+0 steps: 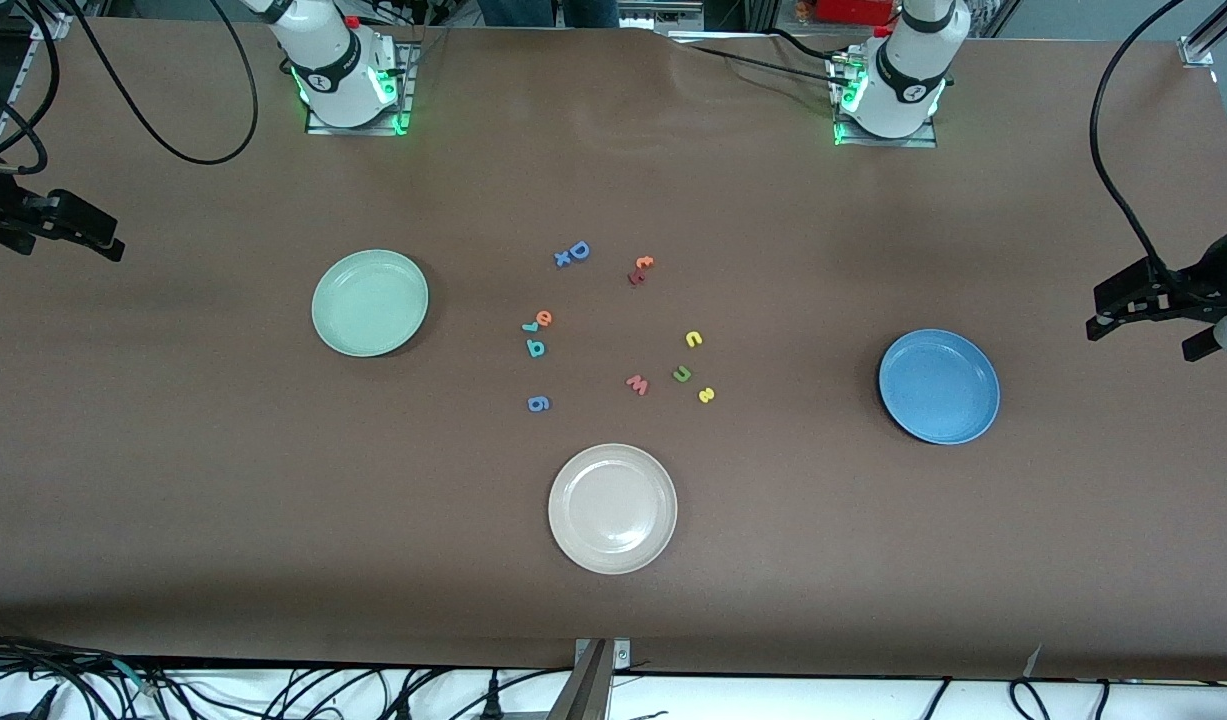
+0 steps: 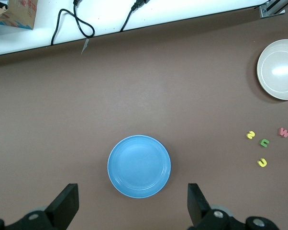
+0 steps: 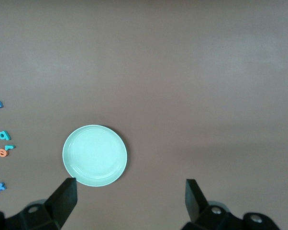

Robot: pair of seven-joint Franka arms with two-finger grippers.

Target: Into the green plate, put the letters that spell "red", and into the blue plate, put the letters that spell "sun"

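No letter had yet been moved: the green plate (image 1: 370, 302) and the blue plate (image 1: 939, 386) both sat bare, and both arms waited. The left tool (image 1: 1133, 300) hung wide over the bench's end past the blue plate, the right tool (image 1: 68, 225) wide over the opposite end. Between the plates lay the teal r (image 1: 529, 326), orange e (image 1: 544, 319) and teal d (image 1: 536, 347) — touching or nearly so — and the yellow u (image 1: 693, 339), green n (image 1: 682, 374) and yellow s (image 1: 706, 395), slightly apart. The next move likely called for a fine pinch on one tiny letter. The bench (image 1: 223, 480) offered open room — edges stayed distant.
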